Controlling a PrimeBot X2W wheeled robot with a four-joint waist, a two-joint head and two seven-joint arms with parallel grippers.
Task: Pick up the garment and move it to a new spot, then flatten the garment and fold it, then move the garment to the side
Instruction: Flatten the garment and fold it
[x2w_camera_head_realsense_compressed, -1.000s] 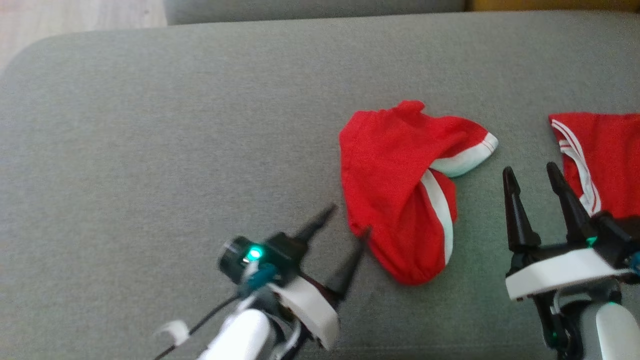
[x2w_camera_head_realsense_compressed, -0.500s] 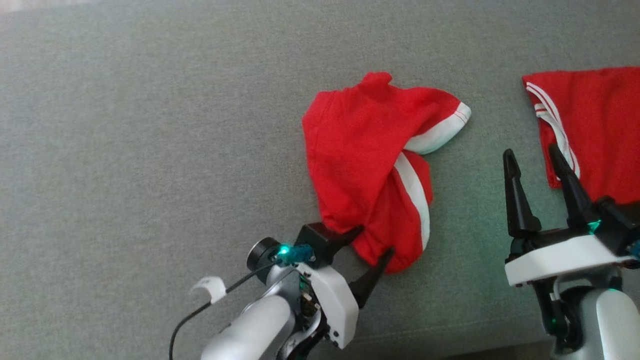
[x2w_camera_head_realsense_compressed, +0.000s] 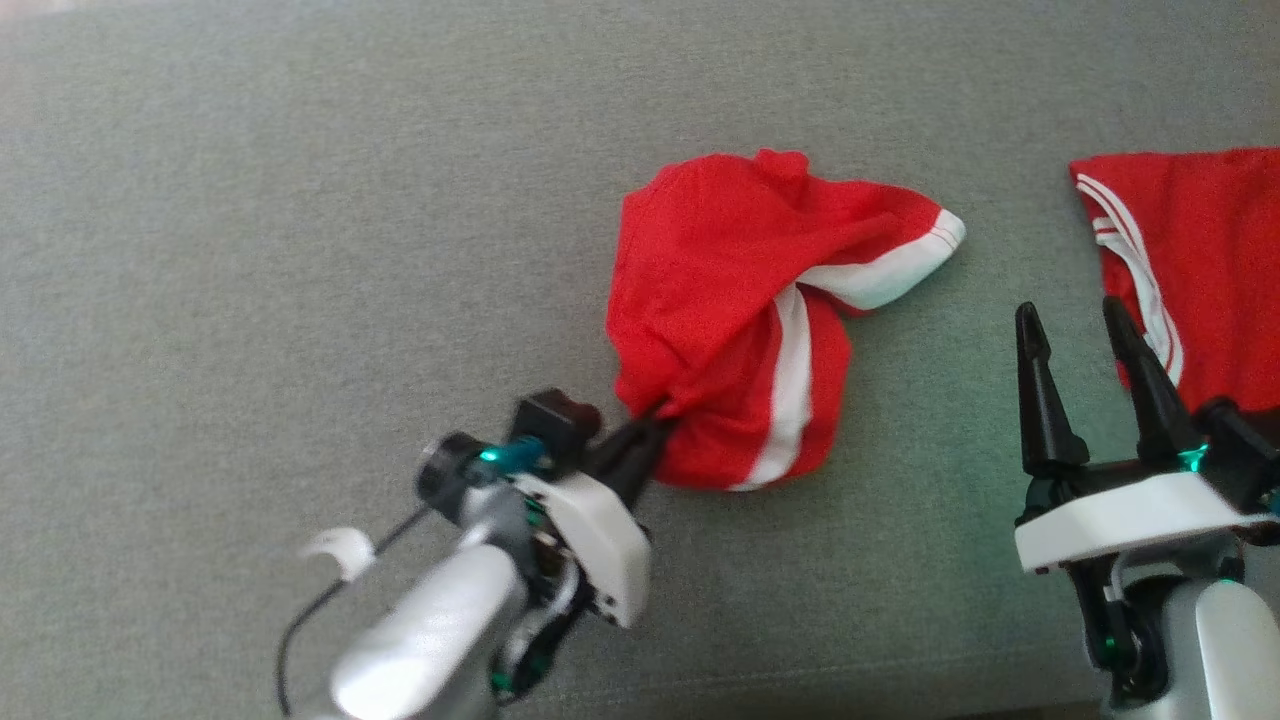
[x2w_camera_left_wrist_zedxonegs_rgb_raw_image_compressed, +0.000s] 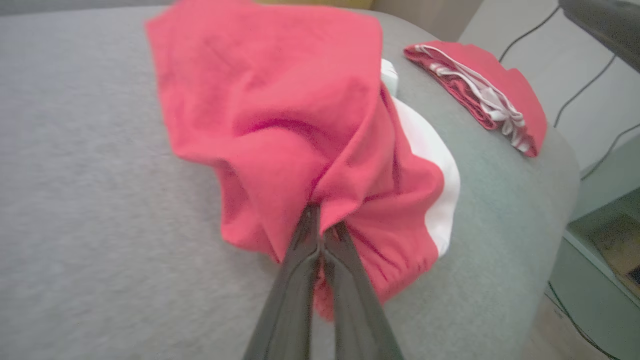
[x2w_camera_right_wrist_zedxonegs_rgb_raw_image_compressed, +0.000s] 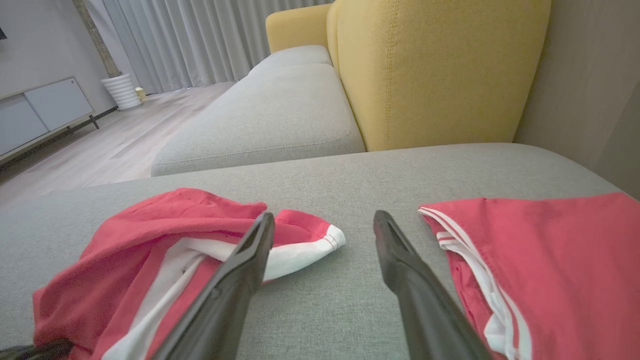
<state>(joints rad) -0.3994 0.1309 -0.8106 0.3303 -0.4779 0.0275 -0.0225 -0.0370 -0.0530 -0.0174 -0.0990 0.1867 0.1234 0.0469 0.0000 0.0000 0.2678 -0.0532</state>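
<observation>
One tool engaged: left tool (x2w_camera_head_realsense_compressed: 666, 409) pinched shut on near edge of garment (x2w_camera_head_realsense_compressed: 720, 280); bulk lies toward 1 o'clock on grey cushion (x2w_camera_head_realsense_compressed: 250, 250); right tool (x2w_camera_head_realsense_compressed: 1068, 310) spread, empty, at its 4 o'clock.

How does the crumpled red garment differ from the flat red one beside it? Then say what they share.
The crumpled garment lies bunched in folds; the flat garment lies smooth. The left gripper is shut on the crumpled garment's edge; nothing grips the flat garment. Both are red with white trim, on the grey cushion.
</observation>
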